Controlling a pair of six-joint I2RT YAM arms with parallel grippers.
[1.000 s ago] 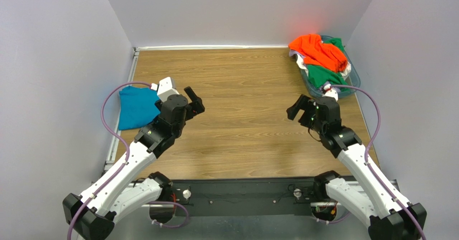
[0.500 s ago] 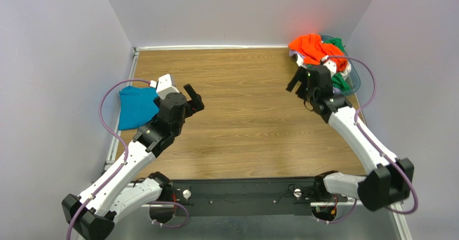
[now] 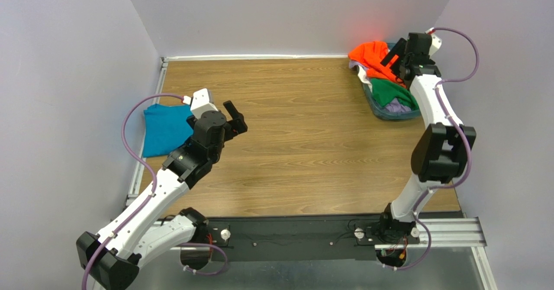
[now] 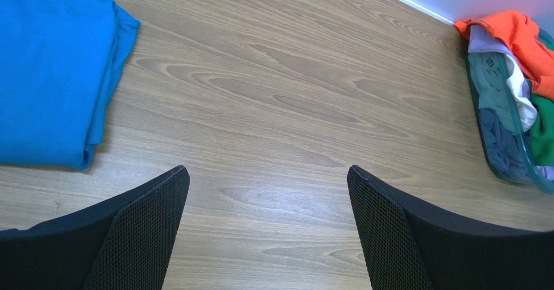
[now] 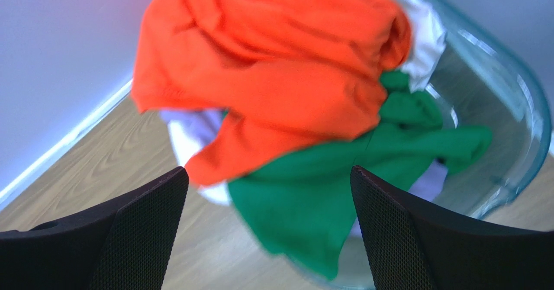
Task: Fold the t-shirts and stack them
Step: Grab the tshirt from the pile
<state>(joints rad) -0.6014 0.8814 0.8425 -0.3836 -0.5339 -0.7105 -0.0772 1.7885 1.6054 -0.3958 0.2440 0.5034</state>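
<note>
Well, the orange t-shirt [image 5: 279,63] lies heaped over the green t-shirt [image 5: 305,199] in the basket [image 5: 520,108], far right, with the right gripper [image 5: 268,173] wide open just above; the blue t-shirt [image 3: 164,129] sits folded at left, near the open left gripper [image 3: 235,118].

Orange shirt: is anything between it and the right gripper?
No, nothing visible. The orange shirt lies on top in the basket, and the open right gripper hangs right over it.
</note>
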